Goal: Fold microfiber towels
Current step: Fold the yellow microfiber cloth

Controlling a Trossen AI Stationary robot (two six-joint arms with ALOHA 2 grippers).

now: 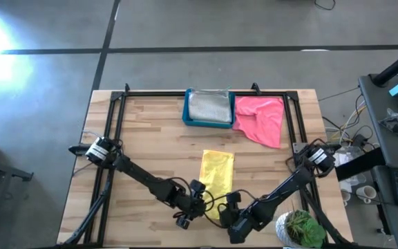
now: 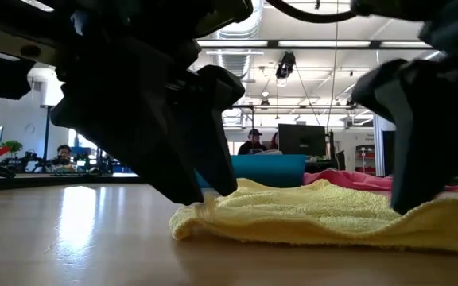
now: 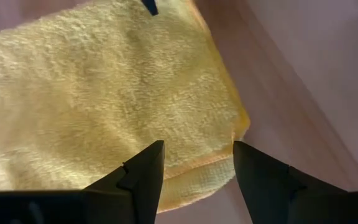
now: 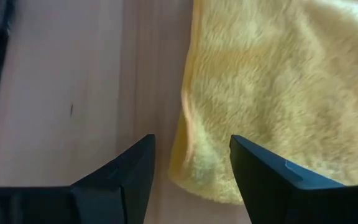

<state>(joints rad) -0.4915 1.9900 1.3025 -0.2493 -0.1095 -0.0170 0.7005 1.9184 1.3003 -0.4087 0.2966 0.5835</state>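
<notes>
high view: yellow towel (image 1: 217, 171) near end between spread left hand (image 1: 193, 205), spread right hand (image 1: 232, 209).

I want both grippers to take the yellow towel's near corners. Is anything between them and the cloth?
Nothing visible. The left gripper and right gripper are open right at the yellow towel's near edge, with only bare table around it.
</notes>
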